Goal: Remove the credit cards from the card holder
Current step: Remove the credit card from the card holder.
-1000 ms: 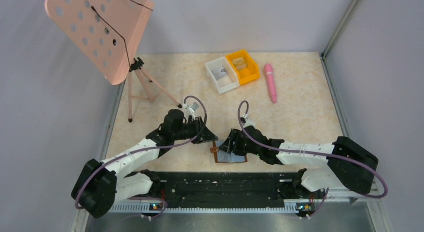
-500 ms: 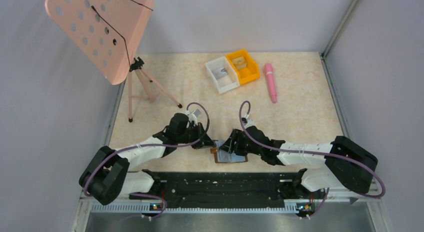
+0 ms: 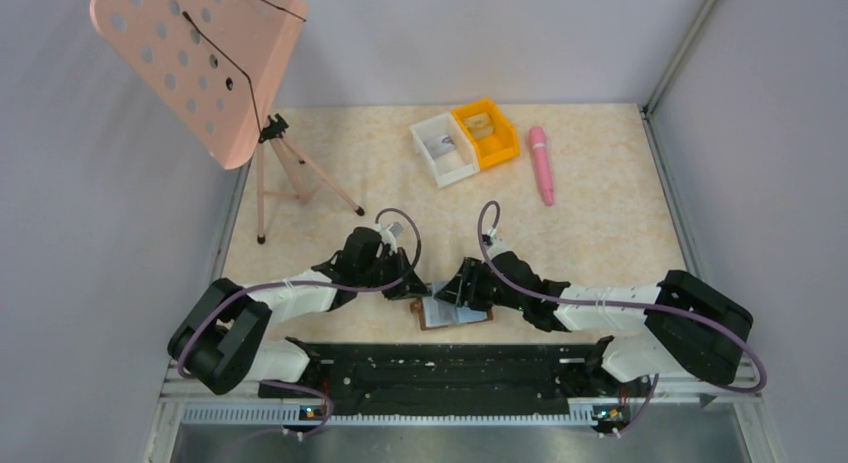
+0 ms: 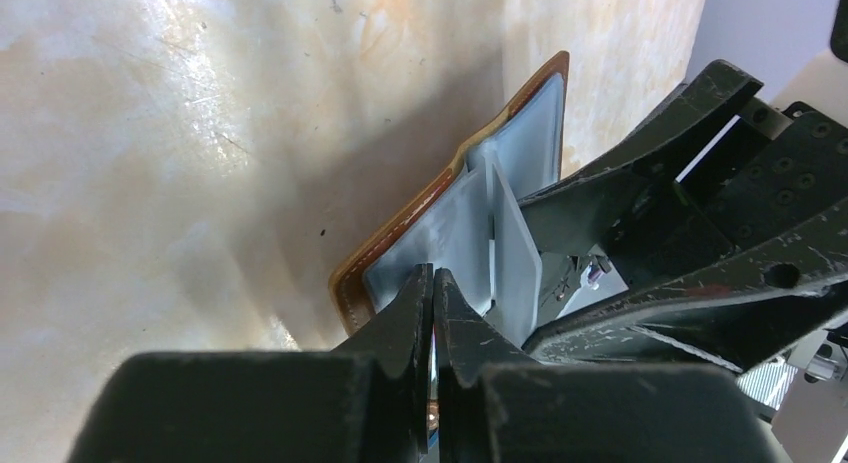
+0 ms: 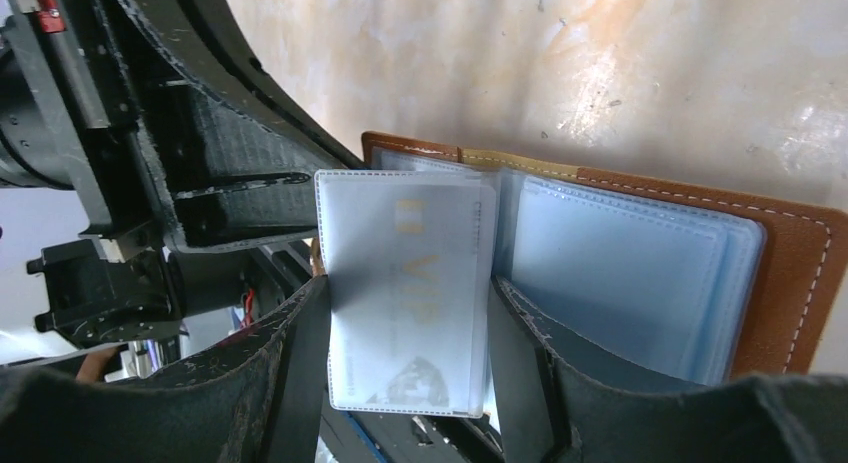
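The card holder [image 3: 462, 314] lies open on the table near the front edge, brown leather [image 5: 790, 273] with pale blue pockets [image 5: 620, 273]. One clear leaf with a whitish credit card marked VIP [image 5: 405, 273] stands up from its spine. My right gripper [image 5: 405, 323] is open, with a finger on each side of that leaf, and presses on the holder [image 3: 455, 293]. My left gripper [image 4: 432, 283] is shut on a thin pale card edge, its tips over the holder's left half [image 4: 400, 248]. It meets the holder from the left [image 3: 415, 286].
A white bin [image 3: 443, 148] and an orange bin [image 3: 485, 133] stand at the back, with a pink pen [image 3: 541, 163] to their right. A pink perforated music stand [image 3: 200, 63] on a tripod [image 3: 285, 178] stands at the back left. The black base rail [image 3: 440, 368] runs just in front of the holder.
My left gripper has moved down and right to the holder's left edge. The holder has shifted a little left and one leaf now stands up. The right gripper has barely moved.
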